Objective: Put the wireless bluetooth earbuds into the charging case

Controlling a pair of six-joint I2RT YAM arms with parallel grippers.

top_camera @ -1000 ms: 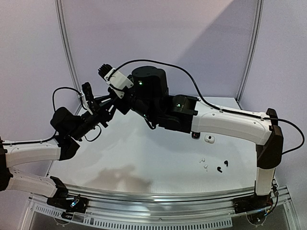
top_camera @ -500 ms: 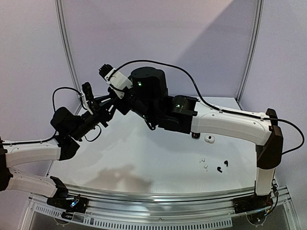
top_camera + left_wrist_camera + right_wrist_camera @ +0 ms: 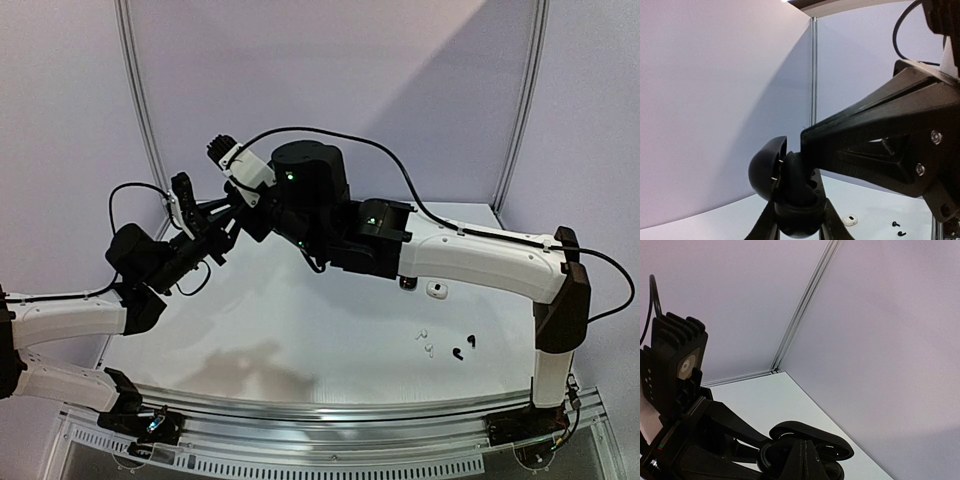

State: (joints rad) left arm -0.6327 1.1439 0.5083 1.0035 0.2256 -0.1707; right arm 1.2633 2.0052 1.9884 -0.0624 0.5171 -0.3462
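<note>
A black charging case (image 3: pixel 792 205) with its lid (image 3: pixel 765 167) swung open is held in the air at the table's left, my left gripper (image 3: pixel 799 222) shut on its base. My right gripper (image 3: pixel 801 450) is shut, with its tips pressed into the open case (image 3: pixel 815 439); I cannot tell whether anything is between them. In the top view the two grippers meet, left (image 3: pixel 207 238) and right (image 3: pixel 228 215). On the table at the right lie two white earbuds (image 3: pixel 425 342) and two black earbuds (image 3: pixel 463 347). The black pair (image 3: pixel 897 228) also shows in the left wrist view.
A white charging case (image 3: pixel 435 289) sits on the table under the right arm's forearm, also as a white case (image 3: pixel 850 219) in the left wrist view. A dark object (image 3: pixel 407 282) lies beside it. Walls meet behind the raised grippers.
</note>
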